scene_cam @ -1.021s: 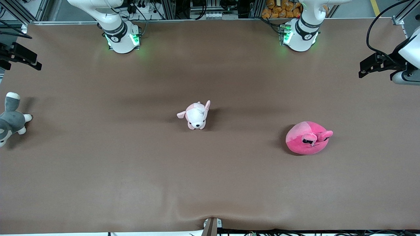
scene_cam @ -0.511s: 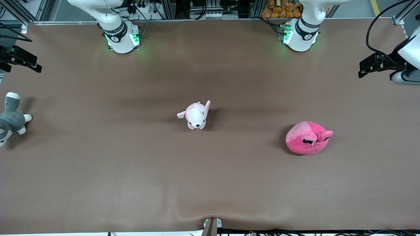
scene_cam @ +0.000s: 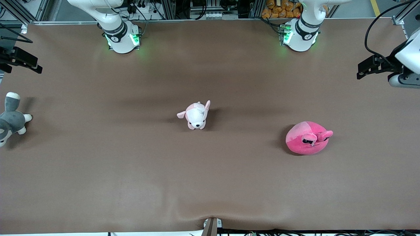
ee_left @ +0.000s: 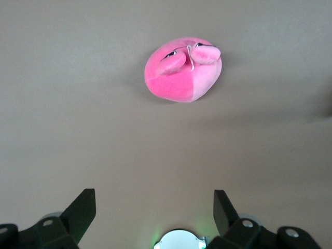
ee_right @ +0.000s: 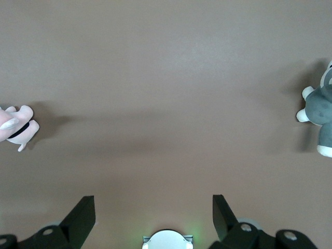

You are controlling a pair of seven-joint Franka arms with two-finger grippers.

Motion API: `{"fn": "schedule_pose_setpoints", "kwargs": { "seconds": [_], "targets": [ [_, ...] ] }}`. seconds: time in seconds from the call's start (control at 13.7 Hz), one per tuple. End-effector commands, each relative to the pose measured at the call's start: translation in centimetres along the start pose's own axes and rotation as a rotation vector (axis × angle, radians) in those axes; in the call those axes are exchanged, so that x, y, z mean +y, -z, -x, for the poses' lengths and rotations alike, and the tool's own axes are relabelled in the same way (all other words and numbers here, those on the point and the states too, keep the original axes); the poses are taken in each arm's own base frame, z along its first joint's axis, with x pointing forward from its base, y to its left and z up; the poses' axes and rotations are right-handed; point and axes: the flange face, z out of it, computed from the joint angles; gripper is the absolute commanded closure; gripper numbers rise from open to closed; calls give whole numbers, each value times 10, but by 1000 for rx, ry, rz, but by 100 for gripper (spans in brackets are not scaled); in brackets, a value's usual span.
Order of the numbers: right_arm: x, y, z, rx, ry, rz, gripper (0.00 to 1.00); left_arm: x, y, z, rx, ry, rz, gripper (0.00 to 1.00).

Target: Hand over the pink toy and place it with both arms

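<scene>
The pink toy [scene_cam: 308, 138] lies on the brown table [scene_cam: 210, 183], untouched, and serves as the landmark here. It is the nearest plush to the front camera and sits toward the left arm's end of the table. The small pale dog plush [scene_cam: 196, 115] sits slightly farther from the camera than the toy, toward the table's middle. The grey-and-white plush [scene_cam: 11, 118] lies well apart from the toy, at the right arm's end.

Over the last second none of the toys has moved. The left gripper [ee_left: 153, 210] has shifted a little, up in the air over the table edge at its own end, well apart from the toy; its wrist view shows the fingers spread wide with the toy framed between them. This probably marks the start of the reach, though the move is too slight to be sure. The right gripper [ee_right: 153, 210] has also drifted a touch at the table's other end, fingers spread and empty, and appears to wait.

The handover has not begun.
</scene>
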Motion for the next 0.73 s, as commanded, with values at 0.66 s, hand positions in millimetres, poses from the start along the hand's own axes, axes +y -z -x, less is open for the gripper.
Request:
{"fn": "schedule_pose_setpoints", "kwargs": {
  "seconds": [0.66],
  "targets": [
    [0,4,-4,35,-6,-3,0,-4,-74,-60,-103,475,-9,0]
  ]
}}
